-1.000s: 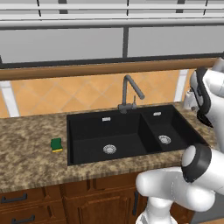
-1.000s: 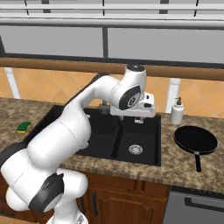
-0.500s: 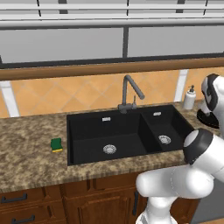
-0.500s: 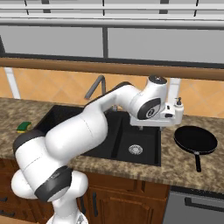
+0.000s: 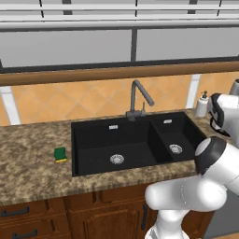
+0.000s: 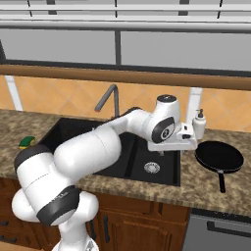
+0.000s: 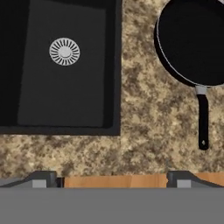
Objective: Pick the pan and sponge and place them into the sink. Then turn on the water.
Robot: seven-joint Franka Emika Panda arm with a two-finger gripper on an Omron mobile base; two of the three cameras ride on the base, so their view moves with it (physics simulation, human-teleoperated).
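the gripper (image 7: pixel 113 177) hangs with jaws spread wide and nothing between them, over the speckled counter (image 7: pixel 144 113) between the sink (image 7: pixel 113 87) and the pan (image 7: pixel 192 39). in the hand view the pan sits at 1 o'clock: round, shallow, black, with a pale rim and a thin black handle toward 6 o'clock. the sink's small basin with its round metal drain (image 7: pixel 64 51) lies at 10 o'clock. farther off, the sponge (image 5: pixel 60 154), green over yellow, rests on the counter beyond the large basin.
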